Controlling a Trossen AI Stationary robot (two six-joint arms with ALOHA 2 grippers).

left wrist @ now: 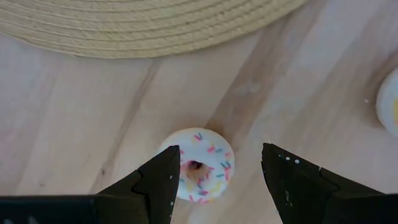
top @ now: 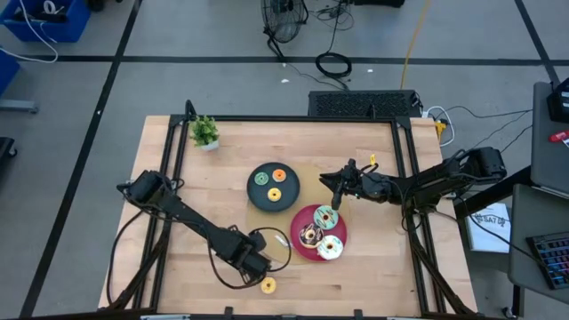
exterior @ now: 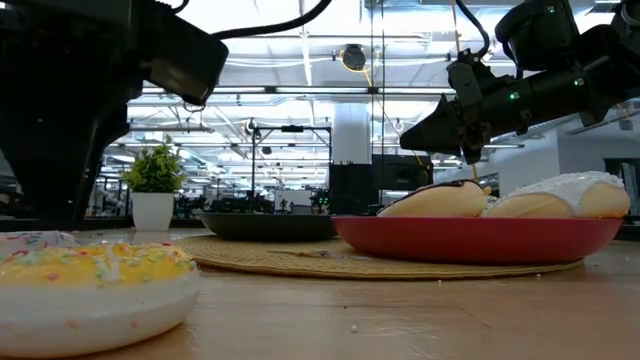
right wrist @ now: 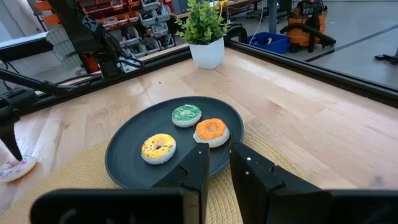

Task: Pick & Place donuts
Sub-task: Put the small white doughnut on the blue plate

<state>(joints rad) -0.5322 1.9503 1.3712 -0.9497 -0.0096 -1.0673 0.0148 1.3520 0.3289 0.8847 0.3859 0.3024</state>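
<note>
From above we see the left gripper (top: 259, 265) low near the table's front edge, beside a yellow donut (top: 268, 284). The right gripper (top: 336, 188) hangs beside the red plate (top: 300, 220) holding three larger donuts (top: 325, 216).

At table height the yellow donut (exterior: 95, 290) lies close on the wood.

Through the left wrist we see fingers (left wrist: 160, 180) apart, straddling a white donut (left wrist: 200, 164).

Through the right wrist, fingers (right wrist: 196, 168) are together, empty, facing the black plate (right wrist: 124, 152) with green, orange and yellow donuts (right wrist: 186, 114).
</note>
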